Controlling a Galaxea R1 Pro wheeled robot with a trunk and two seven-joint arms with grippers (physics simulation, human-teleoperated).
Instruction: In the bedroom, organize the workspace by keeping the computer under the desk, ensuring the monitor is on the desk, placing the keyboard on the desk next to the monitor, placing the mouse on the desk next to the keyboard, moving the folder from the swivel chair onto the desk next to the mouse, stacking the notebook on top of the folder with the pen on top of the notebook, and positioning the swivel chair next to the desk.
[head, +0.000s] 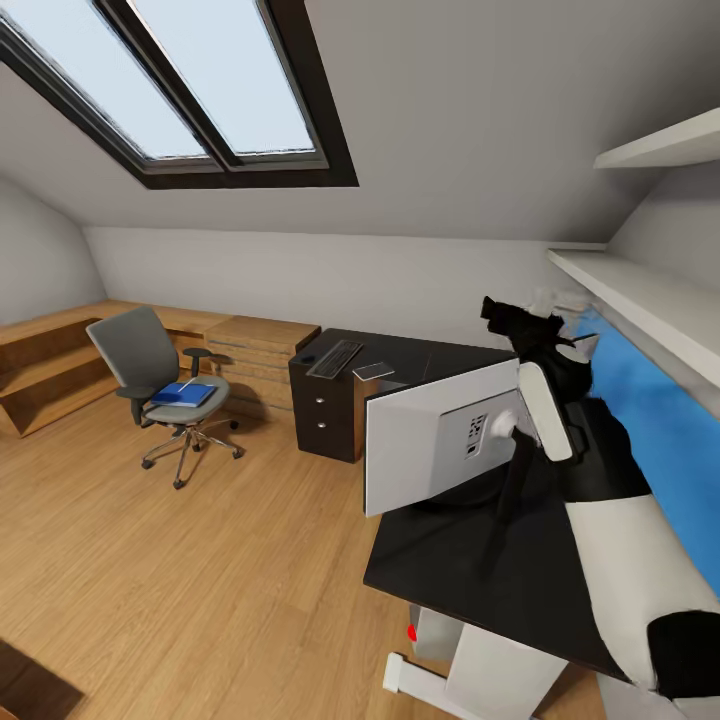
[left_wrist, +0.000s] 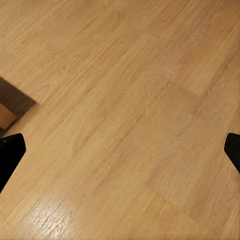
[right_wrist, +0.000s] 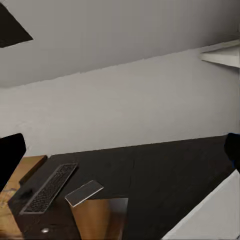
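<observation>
The monitor (head: 440, 445) stands on the black desk (head: 470, 575) with its pale grey back toward me. My right gripper (head: 493, 306) is raised just past the monitor's top edge; the right wrist view shows it open (right_wrist: 120, 155) and empty above the desk (right_wrist: 165, 175). At the desk's far end lie the keyboard (head: 335, 358) (right_wrist: 49, 189) and a thin grey flat slab (head: 373, 371) (right_wrist: 84, 193), perhaps the notebook. The blue folder (head: 183, 394) lies on the swivel chair (head: 150, 360), far left. The computer (head: 428, 632) sits under the desk. My left gripper (left_wrist: 120, 150) is open over bare floor.
A light wooden drawer cabinet (head: 262, 350) and a low wooden bench (head: 50, 355) run along the back wall. White shelves (head: 650, 300) and a blue panel (head: 650, 410) line the right wall. Open wooden floor (head: 220, 560) lies between me and the chair.
</observation>
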